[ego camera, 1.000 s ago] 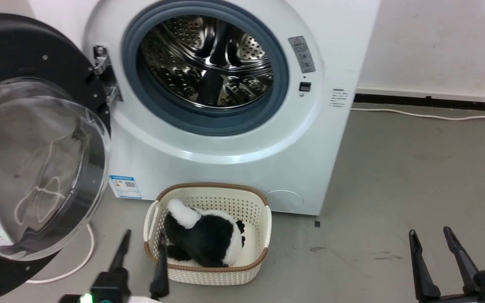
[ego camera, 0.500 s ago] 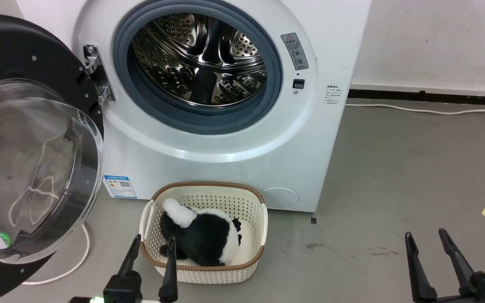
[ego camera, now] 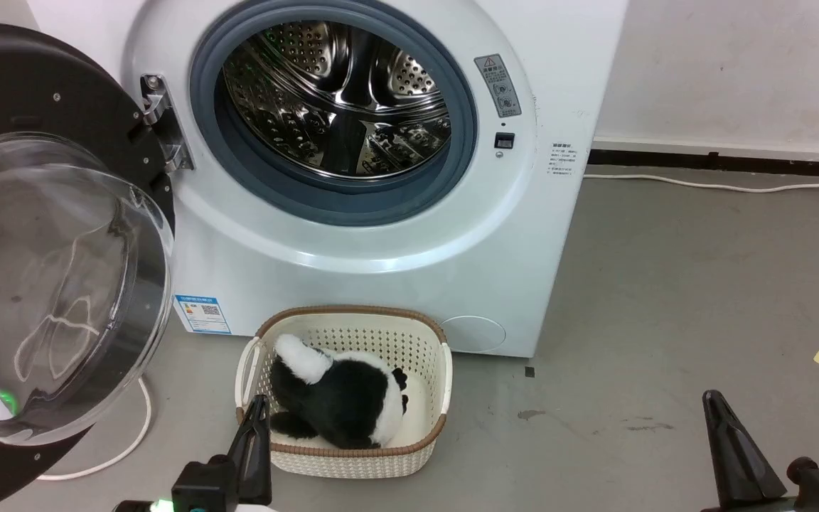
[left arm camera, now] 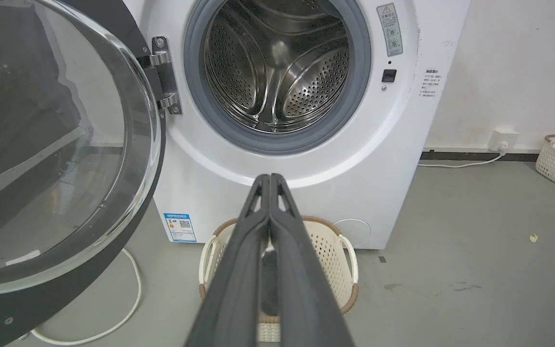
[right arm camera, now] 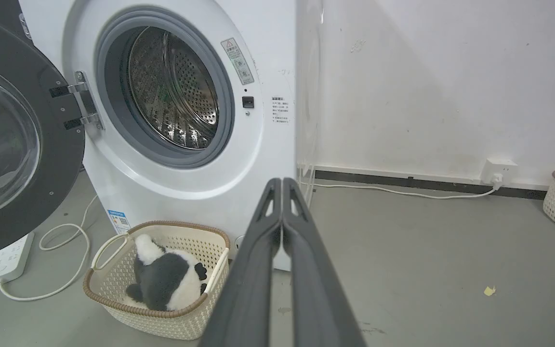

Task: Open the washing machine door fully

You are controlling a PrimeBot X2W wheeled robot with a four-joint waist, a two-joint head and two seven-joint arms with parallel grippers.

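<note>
Left gripper (left arm camera: 269,179) pinched shut, empty; right gripper (right arm camera: 282,183) the same, both hanging low. Beyond, the washing machine door (ego camera: 54,270) stands wide open, left of the washing machine (ego camera: 395,284). Looks heavy, rigid, slick glass. Push or hook its black rim (ego camera: 11,71), I'd say.

basket (ego camera: 438,387): cream, on floor; holds panda plush (ego camera: 342,398) | white cable (ego camera: 722,187): along wall

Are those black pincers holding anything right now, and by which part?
Nothing is held. The left end effector and right end effector are both shut on empty air, clear of the washing machine door and the basket.
</note>
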